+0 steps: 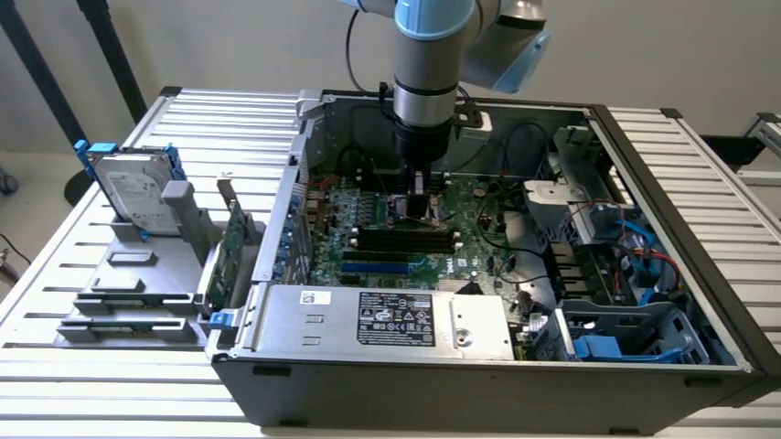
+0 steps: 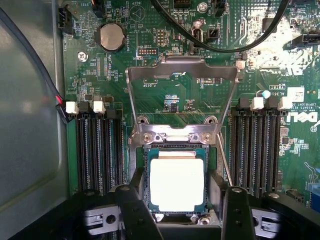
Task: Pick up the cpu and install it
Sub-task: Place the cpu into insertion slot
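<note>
While the arm (image 1: 425,82) reaches down into the open computer case (image 1: 635,384), the gripper (image 1: 422,203) hangs low over the middle of the motherboard (image 1: 482,242), and the exterior view reads as a dial centred on it. At nine o'clock, outside the case on the slatted table (image 1: 73,274), the hard drive (image 1: 128,194) stands upright in a grey rack (image 1: 134,293). At about eight o'clock the green circuit card (image 1: 226,256) stands on edge just beside the case wall. The silver power supply (image 1: 379,318) fills six o'clock, blue cables (image 1: 635,251) lie near four o'clock, and black wires (image 1: 518,151) cross the board between three and four o'clock. In the wrist view the cpu (image 2: 177,182) lies flat and square in its socket (image 2: 175,148), silver top up, between the two black fingers (image 2: 135,210). The jaws stand parted wider than the chip and grip nothing. A strip of board shows between one finger and the chip's edge, while the other finger lines up with the socket frame, and contact there cannot be told. The load plate (image 2: 182,67) is swung open past the socket's hinge. Its thin lever rod (image 2: 225,160) runs close by one finger. Memory slots (image 2: 100,150) hem the socket on both flanks, near the fingers' outer sides. The case's upper face is open, leaving room above the board within the walls.
</note>
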